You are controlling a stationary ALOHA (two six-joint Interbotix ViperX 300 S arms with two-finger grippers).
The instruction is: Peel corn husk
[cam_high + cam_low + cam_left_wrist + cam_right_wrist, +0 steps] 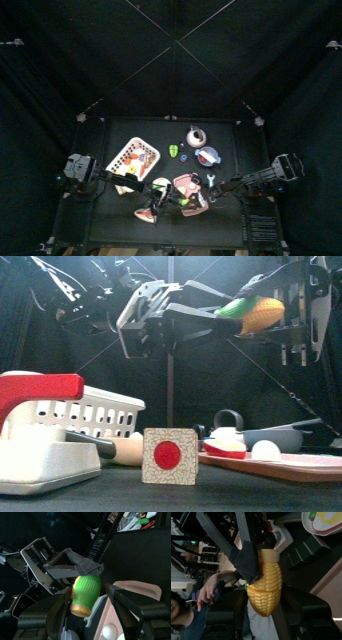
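White basket (80,416): far left on the table, behind a red-handled press.
Card (170,456): red disc on its face, upright, just right of the basket.
Left gripper (88,598): raised mid-air, jaws spread wide, one each side of the green end; contact unclear.
Corn husk (238,305): off the table, high up between both grippers, green wrap on one end of the cob (264,579), yellow kernels bare on the rest.
Right gripper (268,606): jaws clamped on the cob.
Pink tray (287,463): far right, low on the table.

Yellow corn cob (266,582) between the right claw's (271,614) jaws, the other arm's claw (246,559) at its green end.
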